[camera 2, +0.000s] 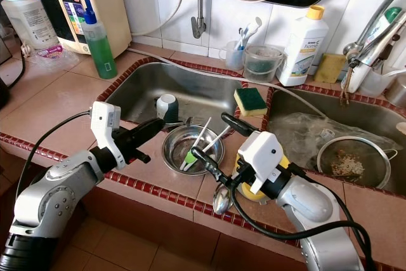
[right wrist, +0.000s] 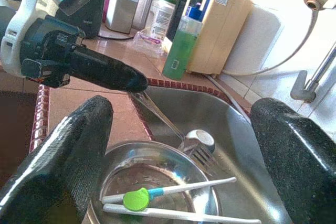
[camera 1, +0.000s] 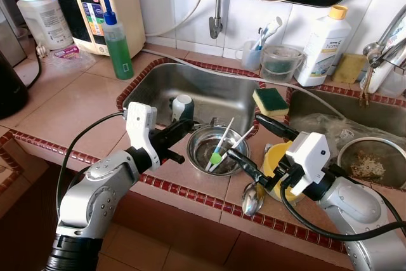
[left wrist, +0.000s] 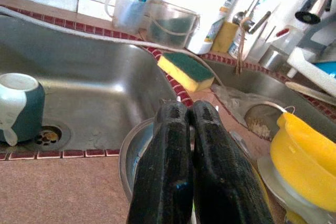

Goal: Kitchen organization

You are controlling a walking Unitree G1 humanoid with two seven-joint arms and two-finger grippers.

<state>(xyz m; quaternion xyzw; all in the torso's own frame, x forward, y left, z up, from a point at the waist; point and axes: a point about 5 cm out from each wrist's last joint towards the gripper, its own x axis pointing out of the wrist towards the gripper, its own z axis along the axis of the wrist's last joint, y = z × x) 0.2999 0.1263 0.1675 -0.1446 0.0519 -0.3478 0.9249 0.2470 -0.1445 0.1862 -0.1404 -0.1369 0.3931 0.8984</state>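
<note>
The right claw (camera 1: 252,141), spread wide, should drop squarely over the bowl (camera 1: 214,150); the left claw (camera 1: 181,128), pinched shut, holds a fork (right wrist: 173,129).

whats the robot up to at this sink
The robot stands at a tiled kitchen counter. Its left gripper, fingers shut on a fork, reaches toward a steel bowl holding white utensils. Its right gripper, open, hovers beside that bowl, above a spoon and a yellow cup.
</note>
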